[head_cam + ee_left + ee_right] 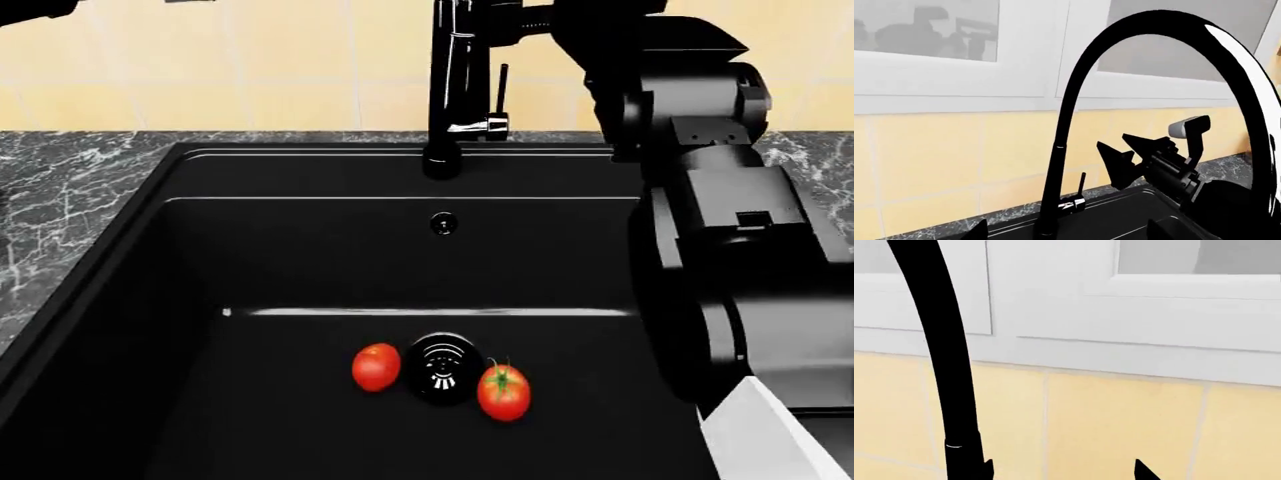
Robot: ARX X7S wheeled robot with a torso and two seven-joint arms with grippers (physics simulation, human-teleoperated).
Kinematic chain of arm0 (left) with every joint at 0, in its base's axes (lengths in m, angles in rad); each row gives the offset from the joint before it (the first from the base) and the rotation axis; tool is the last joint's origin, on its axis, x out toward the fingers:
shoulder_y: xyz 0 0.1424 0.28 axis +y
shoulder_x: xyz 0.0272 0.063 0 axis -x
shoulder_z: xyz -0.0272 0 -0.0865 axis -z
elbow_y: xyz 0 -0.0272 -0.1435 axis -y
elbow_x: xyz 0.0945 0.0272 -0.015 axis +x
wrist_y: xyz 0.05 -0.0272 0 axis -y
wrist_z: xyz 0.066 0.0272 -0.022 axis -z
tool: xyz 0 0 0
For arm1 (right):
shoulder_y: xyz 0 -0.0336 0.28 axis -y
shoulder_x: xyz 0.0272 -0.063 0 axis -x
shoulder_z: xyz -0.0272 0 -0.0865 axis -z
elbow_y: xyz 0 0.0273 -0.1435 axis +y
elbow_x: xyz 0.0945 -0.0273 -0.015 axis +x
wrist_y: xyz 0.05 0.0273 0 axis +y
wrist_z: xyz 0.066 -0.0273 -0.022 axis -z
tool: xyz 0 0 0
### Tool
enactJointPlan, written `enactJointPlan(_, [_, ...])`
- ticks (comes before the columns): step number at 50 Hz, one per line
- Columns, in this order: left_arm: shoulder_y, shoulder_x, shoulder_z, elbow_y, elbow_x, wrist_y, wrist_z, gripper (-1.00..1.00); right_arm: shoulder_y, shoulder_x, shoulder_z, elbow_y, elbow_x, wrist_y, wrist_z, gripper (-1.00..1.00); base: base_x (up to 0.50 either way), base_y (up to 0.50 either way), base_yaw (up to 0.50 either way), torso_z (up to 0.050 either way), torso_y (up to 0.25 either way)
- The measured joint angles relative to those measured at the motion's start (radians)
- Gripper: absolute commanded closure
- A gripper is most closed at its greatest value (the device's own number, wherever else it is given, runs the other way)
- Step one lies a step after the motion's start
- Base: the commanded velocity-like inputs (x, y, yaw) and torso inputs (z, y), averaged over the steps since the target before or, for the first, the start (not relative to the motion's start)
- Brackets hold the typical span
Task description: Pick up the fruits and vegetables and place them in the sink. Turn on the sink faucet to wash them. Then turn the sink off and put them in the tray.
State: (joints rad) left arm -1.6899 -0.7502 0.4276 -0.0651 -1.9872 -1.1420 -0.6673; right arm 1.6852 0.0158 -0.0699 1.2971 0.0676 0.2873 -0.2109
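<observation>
My right claw (1131, 150) hangs wide open beside the faucet (451, 90), poised for its lever; both tomatoes (376, 366) lie far below in the sink (200, 260). Left claw unseen.

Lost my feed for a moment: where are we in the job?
Done: both tomatoes lie in the sink by the drain. In hand: the right gripper is open up by the faucet, no water showing. Left: wash, shut off, move them to the tray, which is out of view.
</observation>
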Motion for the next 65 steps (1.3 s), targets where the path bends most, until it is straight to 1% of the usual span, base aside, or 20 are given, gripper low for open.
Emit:
enactJointPlan(12, [-0.004,0.003,-0.001,0.005,0.004,0.002,0.015,-1.00,-0.008,0.004,0.039,0.008,-0.039,-0.012,0.001,-1.00,0.00,0.00,0.00,0.000,-0.207])
enactJointPlan(27, [-0.014,0.004,0.002,0.004,0.004,0.004,0.023,-1.00,-0.009,0.008,0.046,0.011,-0.060,-0.010,-0.003,-1.00,0.00,0.00,0.00,0.000,-0.207])
enactJointPlan(37, [-0.014,0.003,0.003,-0.002,0.005,0.008,0.026,-1.00,-0.009,0.013,0.035,0.012,-0.061,0.001,0.012,-1.00,0.00,0.00,0.00,0.000,0.000])
enactJointPlan(45, [-0.015,0.003,0.004,-0.006,0.008,0.012,0.031,-1.00,-0.008,0.029,0.030,0.012,-0.051,0.011,0.071,-1.00,0.00,0.00,0.00,0.000,0.000])
enactJointPlan(57, [-0.012,0.005,0.004,-0.007,0.011,0.021,0.035,-1.00,0.003,0.044,0.042,0.010,0.039,0.024,0.110,-1.00,0.00,0.00,0.00,0.000,0.000])
enactJointPlan(65, [-0.008,0.007,0.003,-0.004,0.011,0.029,0.038,-1.00,0.019,0.052,0.037,0.011,0.045,0.022,0.116,-1.00,0.00,0.00,0.00,0.000,0.000])
